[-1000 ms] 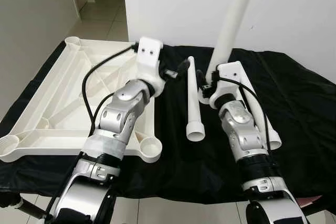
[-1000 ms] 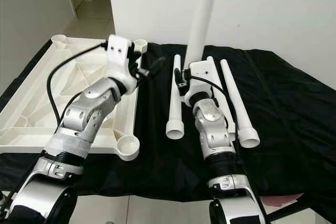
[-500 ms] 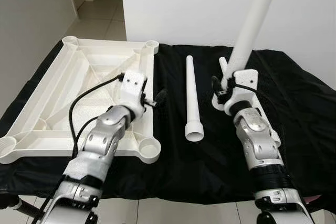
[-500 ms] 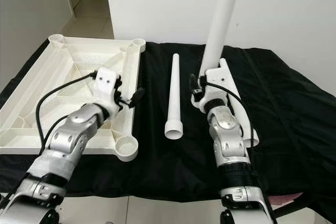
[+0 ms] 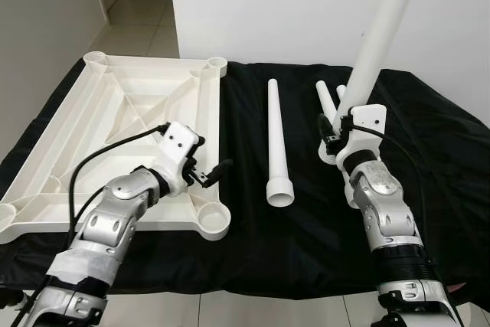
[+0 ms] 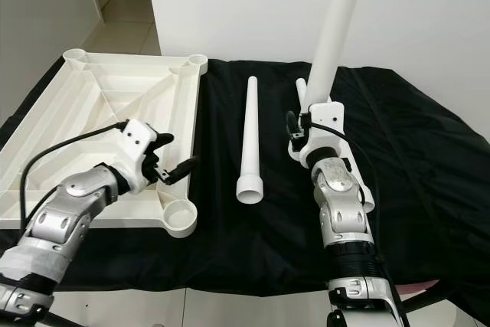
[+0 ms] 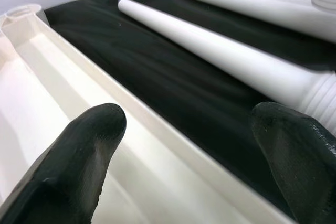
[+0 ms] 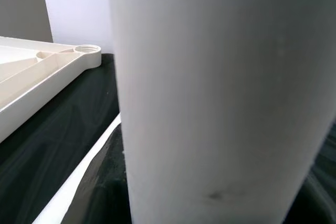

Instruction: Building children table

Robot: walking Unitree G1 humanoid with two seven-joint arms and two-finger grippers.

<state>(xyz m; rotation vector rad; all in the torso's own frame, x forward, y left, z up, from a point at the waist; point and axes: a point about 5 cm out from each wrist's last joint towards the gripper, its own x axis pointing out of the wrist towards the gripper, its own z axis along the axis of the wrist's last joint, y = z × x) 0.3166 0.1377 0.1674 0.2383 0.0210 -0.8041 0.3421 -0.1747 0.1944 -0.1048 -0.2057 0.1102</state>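
Observation:
The white tabletop (image 5: pixel 115 112) lies upside down on the left of the black cloth, with round leg sockets at its corners; the near right socket (image 5: pixel 214 222) is empty. My left gripper (image 5: pixel 208 165) is open just above the tabletop's right rim (image 7: pixel 173 145), one finger on each side of it. My right gripper (image 5: pixel 337 126) is shut on a long white table leg (image 5: pixel 379 36), which it holds nearly upright, leaning away to the right. That leg (image 8: pixel 210 103) stands close before the right wrist camera. A second leg (image 5: pixel 276 139) lies on the cloth between the arms.
Two more white legs (image 6: pixel 302 89) lie on the cloth behind and beside my right arm. The black cloth (image 5: pixel 436 135) covers the whole work table, with a white wall right behind it. A tiled corridor (image 5: pixel 145 32) opens at the far left.
My left arm has drawn back from the tabletop's far right corner to its near right rim. My right arm has pulled back and right with the leg, which now leans more.

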